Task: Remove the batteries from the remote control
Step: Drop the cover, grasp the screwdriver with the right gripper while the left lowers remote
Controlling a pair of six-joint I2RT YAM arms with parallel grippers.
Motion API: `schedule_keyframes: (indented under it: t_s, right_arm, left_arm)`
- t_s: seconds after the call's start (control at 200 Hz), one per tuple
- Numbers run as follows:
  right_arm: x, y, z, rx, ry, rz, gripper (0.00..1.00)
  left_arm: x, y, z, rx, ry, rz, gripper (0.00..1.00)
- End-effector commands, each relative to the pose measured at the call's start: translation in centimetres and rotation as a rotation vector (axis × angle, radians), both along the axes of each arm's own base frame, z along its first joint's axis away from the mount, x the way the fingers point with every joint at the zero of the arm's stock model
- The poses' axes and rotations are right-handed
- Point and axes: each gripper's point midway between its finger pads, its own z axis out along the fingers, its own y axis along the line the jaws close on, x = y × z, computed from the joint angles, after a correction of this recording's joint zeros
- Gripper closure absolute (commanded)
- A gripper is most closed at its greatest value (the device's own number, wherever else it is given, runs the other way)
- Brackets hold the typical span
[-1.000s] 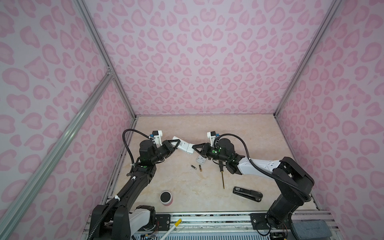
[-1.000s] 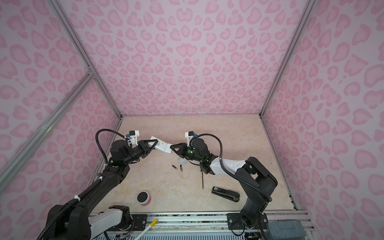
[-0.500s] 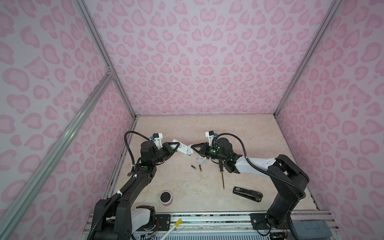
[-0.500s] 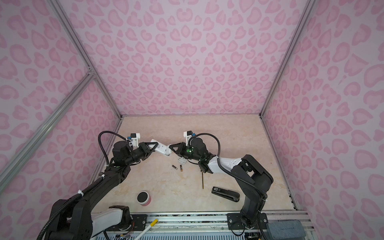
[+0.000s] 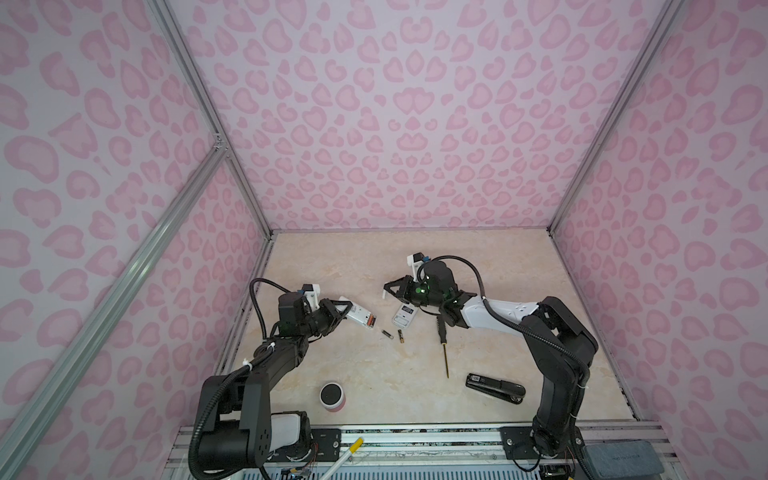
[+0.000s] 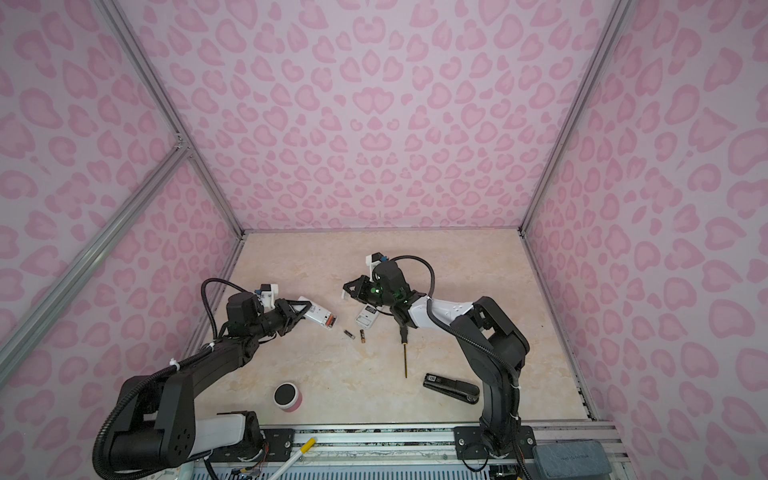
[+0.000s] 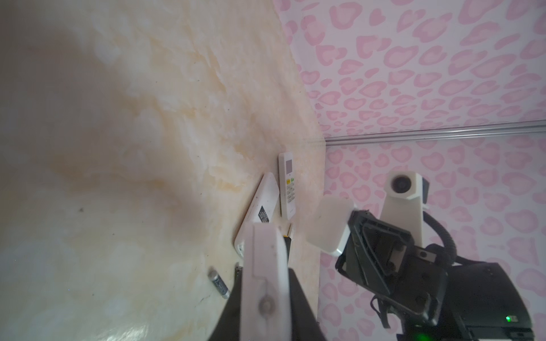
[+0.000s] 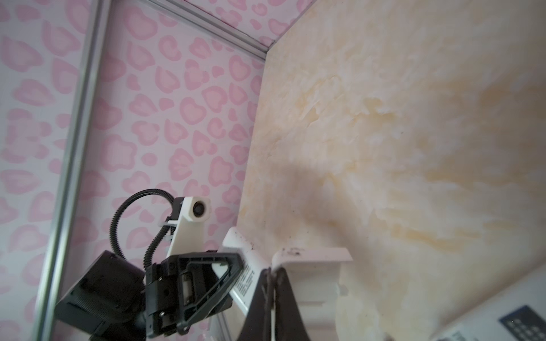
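left fingers (image 7: 264, 265) clamp remote (image 5: 360, 319) | right fingers (image 8: 313, 274) closed on battery cover | batteries (image 5: 387, 334) well off edges

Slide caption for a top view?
Left gripper holds the remote; two batteries lie on the table; right gripper shut.

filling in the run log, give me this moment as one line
left gripper: shut on remote | right gripper: shut | batteries: two loose on table
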Motion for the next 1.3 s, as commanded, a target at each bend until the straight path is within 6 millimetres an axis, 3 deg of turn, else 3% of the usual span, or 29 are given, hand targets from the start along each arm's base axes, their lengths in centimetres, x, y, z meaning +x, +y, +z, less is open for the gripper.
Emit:
schedule_keyframes:
  t_s: [0.0, 0.135, 0.145, 0.205, 0.31, 0.375, 0.475, 0.655, 0.685, 0.815, 0.83, 0.955, 1.055, 1.19, 1.295]
  right_arm:
    - [0.5, -1.9, -6.1, -0.347, -0.008, 0.051, 1.0]
    - [2.2, -2.5, -9.7, -0.52, -0.003, 0.069, 1.0]
    - [2.8, -2.1, -8.9, -0.515, -0.023, 0.066, 1.0]
    - [3.4, -2.4, -10.0, -0.567, -0.021, 0.068, 1.0]
    - [3.8, -2.5, -10.7, -0.604, 0.01, 0.091, 0.89]
    - [3.9, -2.4, -10.4, -0.612, 0.008, 0.096, 0.76]
    - [4.0, -2.6, -9.2, -0.608, -0.014, 0.089, 0.65]
    - [3.5, -3.5, -6.3, -0.607, -0.05, 0.078, 0.55]
    - [3.3, -3.8, -5.8, -0.609, -0.054, 0.072, 0.54]
    - [1.8, -6.1, -3.7, -0.633, -0.073, 0.029, 0.5]
    - [1.1, -6.9, -4.5, -0.655, -0.055, 0.03, 0.5]
    - [-1.3, -10.5, -4.5, -0.724, -0.033, -0.013, 0.48]
    - [-3.4, -13.0, -5.3, -0.754, 0.011, -0.037, 0.47]
    - [-5.5, -14.5, -6.8, -0.749, 0.063, -0.052, 0.46]
    - [-6.2, -15.2, -8.0, -0.747, 0.102, -0.067, 0.45]
  left_arm:
    - [-1.3, -0.2, -2.9, 0.032, 0.076, -0.045, 0.96]
    - [-2.3, -0.4, -5.6, 0.041, 0.154, -0.072, 0.95]
    - [-2.3, -0.4, -5.8, 0.042, 0.158, -0.073, 0.95]
    - [-2.5, -0.6, -6.7, 0.046, 0.182, -0.084, 0.93]
    - [-2.4, -1.1, -7.3, 0.053, 0.203, -0.104, 0.85]
    - [-2.3, -0.9, -7.6, 0.08, 0.211, -0.094, 0.72]
    - [-2.1, -0.3, -7.7, 0.16, 0.215, -0.072, 0.49]
    - [-2.3, 1.0, -7.7, 0.304, 0.257, -0.044, 0.14]
    - [-2.4, 1.2, -7.7, 0.332, 0.265, -0.038, 0.01]
    - [-2.8, 2.3, -7.5, 0.477, 0.299, -0.016, 0.03]
    - [-2.8, 2.4, -7.4, 0.497, 0.3, -0.016, 0.03]
    - [-2.8, 2.9, -6.4, 0.615, 0.288, -0.02, 0.03]
    - [-2.3, 1.2, -4.7, 0.655, 0.195, -0.086, 0.03]
    - [-1.8, -1.0, -5.1, 0.629, 0.169, -0.174, 0.03]
    - [-1.7, 0.6, -5.8, 0.772, 0.209, -0.158, 0.03]
